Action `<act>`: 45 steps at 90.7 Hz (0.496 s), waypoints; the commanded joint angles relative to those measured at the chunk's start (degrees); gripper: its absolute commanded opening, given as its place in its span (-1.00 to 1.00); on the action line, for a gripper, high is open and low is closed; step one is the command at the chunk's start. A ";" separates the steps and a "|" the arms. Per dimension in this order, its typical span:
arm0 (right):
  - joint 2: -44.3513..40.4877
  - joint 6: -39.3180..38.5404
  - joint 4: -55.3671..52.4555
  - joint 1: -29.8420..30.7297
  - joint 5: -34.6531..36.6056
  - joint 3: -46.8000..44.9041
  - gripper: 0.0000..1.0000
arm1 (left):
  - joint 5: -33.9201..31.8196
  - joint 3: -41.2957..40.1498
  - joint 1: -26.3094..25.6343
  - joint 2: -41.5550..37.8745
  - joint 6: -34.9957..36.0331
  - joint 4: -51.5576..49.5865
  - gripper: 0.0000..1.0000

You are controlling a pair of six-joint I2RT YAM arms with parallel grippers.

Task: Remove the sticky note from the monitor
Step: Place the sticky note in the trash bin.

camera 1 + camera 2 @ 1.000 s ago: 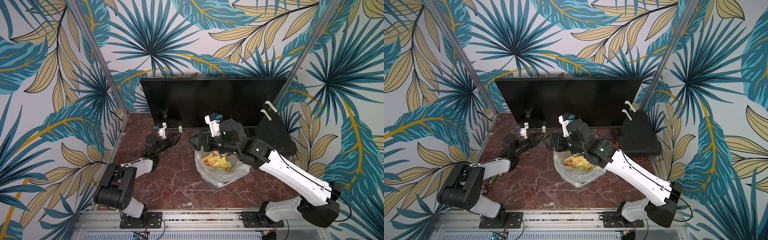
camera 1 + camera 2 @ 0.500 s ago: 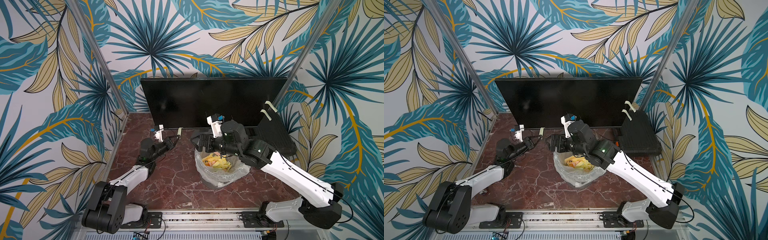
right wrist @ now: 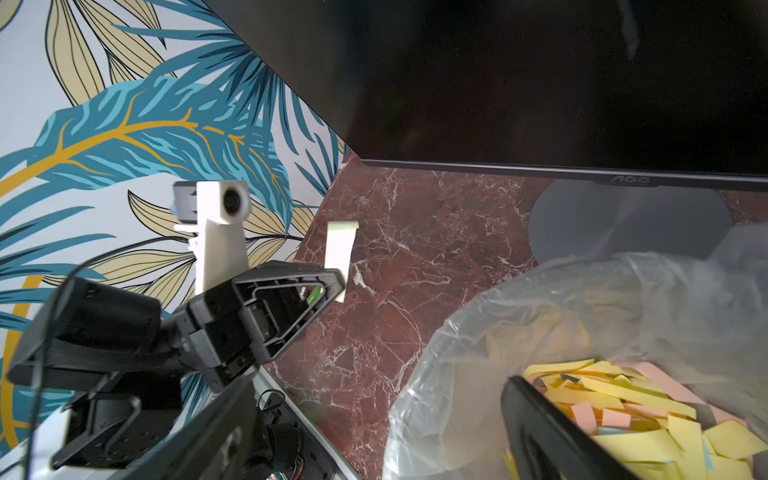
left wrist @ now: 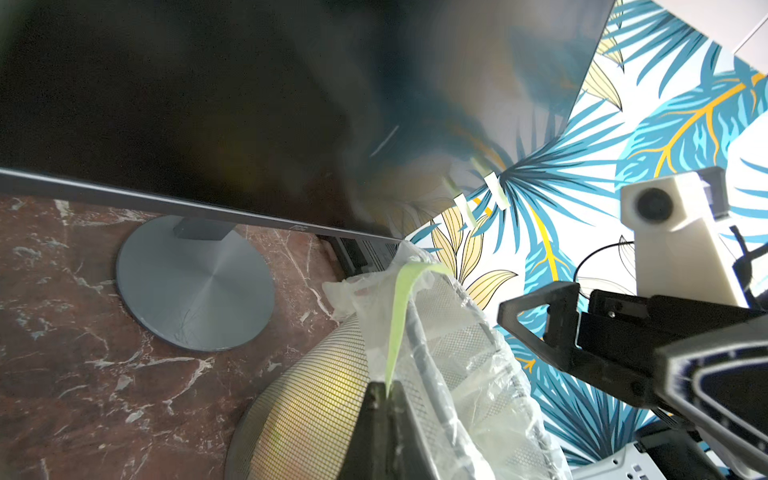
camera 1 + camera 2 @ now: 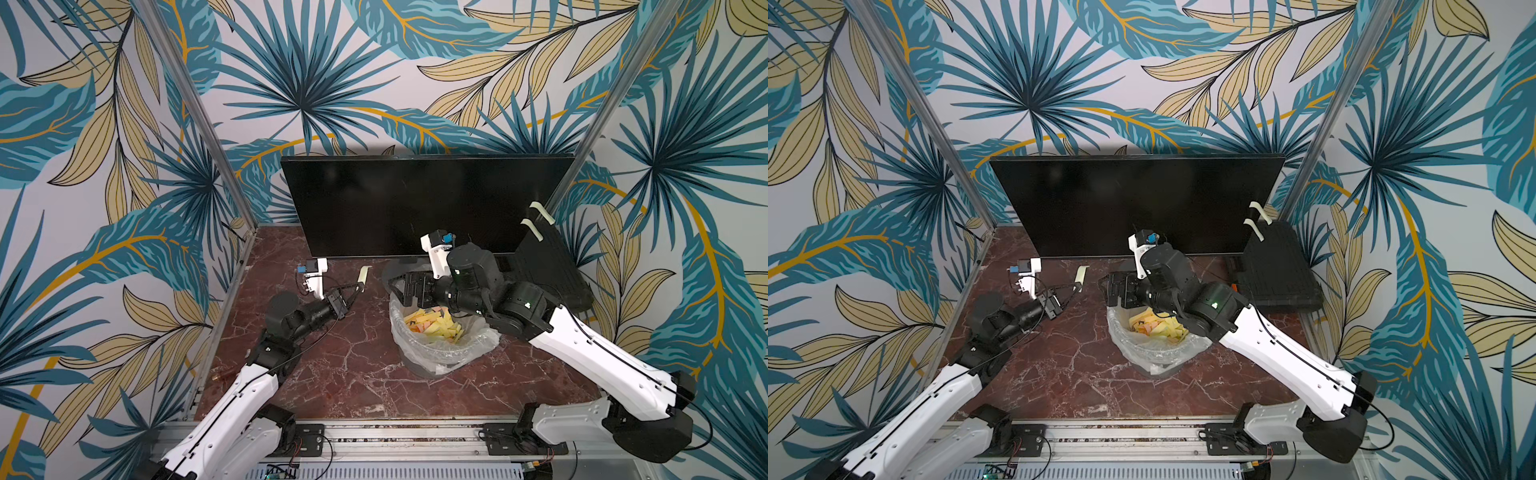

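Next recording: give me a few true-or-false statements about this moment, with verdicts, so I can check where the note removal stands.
1. The left end effector is shut on a pale green sticky note. True.
2. That note is stuck to the monitor screen. False: it is held clear of the screen, above the table.
3. The right end effector is open, at the rim of the bin. True.
4. The bin is empty. False: it holds yellow and orange paper slips.
5. The monitor stands on a square base. False: the base is a round grey disc.
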 commanded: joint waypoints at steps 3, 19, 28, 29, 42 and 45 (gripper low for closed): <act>-1.88 -2.35 -3.43 -0.89 2.03 1.95 0.91 | -4.14 7.11 -4.62 -0.66 6.41 -9.80 -1.00; -4.62 -2.72 -6.06 -3.08 2.85 2.64 0.92 | -8.71 14.91 -12.06 3.83 10.28 -13.23 -1.00; -7.01 -2.39 -7.36 -4.50 3.25 1.89 0.91 | -10.78 18.84 -15.93 7.59 12.35 -14.00 -1.00; -7.28 -2.39 -7.46 -4.54 3.25 1.62 0.92 | -11.02 19.25 -16.34 8.04 12.56 -14.18 -1.00; -12.09 -1.18 -8.98 -8.27 3.64 -1.96 0.92 | -14.40 25.52 -22.09 13.78 16.36 -16.92 -1.00; -13.30 -0.84 -9.29 -8.97 3.65 -2.88 0.92 | -14.99 26.80 -23.44 15.13 17.23 -17.55 -1.00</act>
